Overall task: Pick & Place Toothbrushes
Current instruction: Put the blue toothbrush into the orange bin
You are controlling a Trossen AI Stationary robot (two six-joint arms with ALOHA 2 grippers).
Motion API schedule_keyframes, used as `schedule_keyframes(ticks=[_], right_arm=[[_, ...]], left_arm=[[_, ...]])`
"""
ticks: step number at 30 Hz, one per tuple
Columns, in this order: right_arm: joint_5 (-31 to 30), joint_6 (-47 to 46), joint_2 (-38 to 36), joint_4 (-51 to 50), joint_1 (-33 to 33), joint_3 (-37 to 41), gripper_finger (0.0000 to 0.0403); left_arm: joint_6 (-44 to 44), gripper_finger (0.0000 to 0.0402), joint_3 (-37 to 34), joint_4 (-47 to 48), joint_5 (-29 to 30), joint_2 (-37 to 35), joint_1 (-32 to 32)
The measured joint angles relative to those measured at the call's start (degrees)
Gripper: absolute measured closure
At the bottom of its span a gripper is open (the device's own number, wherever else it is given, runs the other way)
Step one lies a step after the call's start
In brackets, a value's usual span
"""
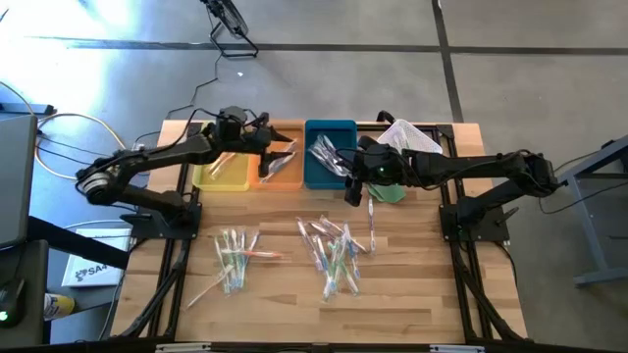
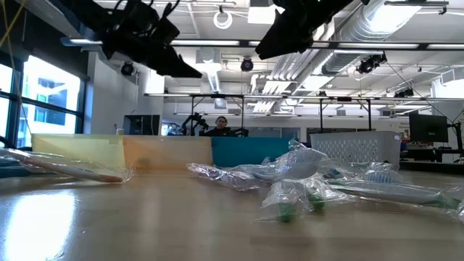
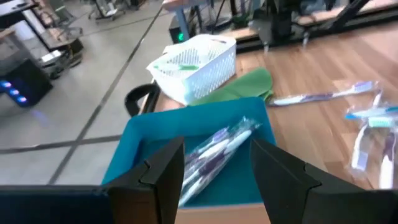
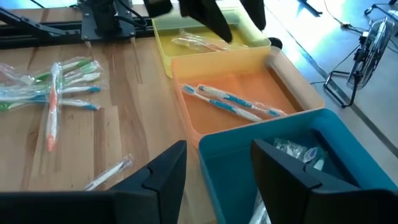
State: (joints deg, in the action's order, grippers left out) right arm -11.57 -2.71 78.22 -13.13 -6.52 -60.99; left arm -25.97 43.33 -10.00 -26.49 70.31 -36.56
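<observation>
The right gripper [image 1: 351, 188] hangs spread and empty over the blue tray's [image 1: 316, 176] near edge. The nearest loose toothbrushes [image 1: 334, 250] lie on the table at about its six o'clock in the high view, long axes mostly twelve-to-six. The left gripper [image 1: 280, 157], also spread and empty, hovers over the orange tray [image 1: 267, 177], farther from that pile.

1. The tabletop [image 1: 412, 294] is light wood with plank stripes.
2. Three trays stand in a row: yellow tray [image 4: 242, 38], orange tray [image 4: 249, 81], blue tray [image 4: 348, 155].
3. The toothbrushes [image 1: 334, 250] have white, green, blue and orange handles in clear wrappers.
4. The basket [image 3: 199, 65] is white mesh.
5. A green cloth [image 3: 242, 87] lies beside it.
</observation>
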Motion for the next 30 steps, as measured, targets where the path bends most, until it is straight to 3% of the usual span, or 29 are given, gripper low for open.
schedule_keyframes(ticks=[7, 15, 27, 30], right_arm=[[0.0, -0.6, 0.0, 0.0, 0.0, 0.0, 0.0232], [0.0, -1.0, 0.0, 0.0, 0.0, 0.0, 0.0232], [0.0, -2.6, 0.0, 0.0, 0.0, 0.0, 0.0232], [0.0, -2.6, 0.0, 0.0, 0.0, 0.0, 0.0232]], left_arm=[[-3.6, 0.0227, 0.0, 8.9, 7.1, -7.1, 2.9], [-5.9, 0.0236, 0.0, 11.6, 14.3, -9.4, 11.9], [-11.5, 0.0381, -0.1, 19.0, 17.5, -19.9, 18.0], [-11.5, 0.0397, -2.5, 17.9, 17.5, -22.8, 17.8]])
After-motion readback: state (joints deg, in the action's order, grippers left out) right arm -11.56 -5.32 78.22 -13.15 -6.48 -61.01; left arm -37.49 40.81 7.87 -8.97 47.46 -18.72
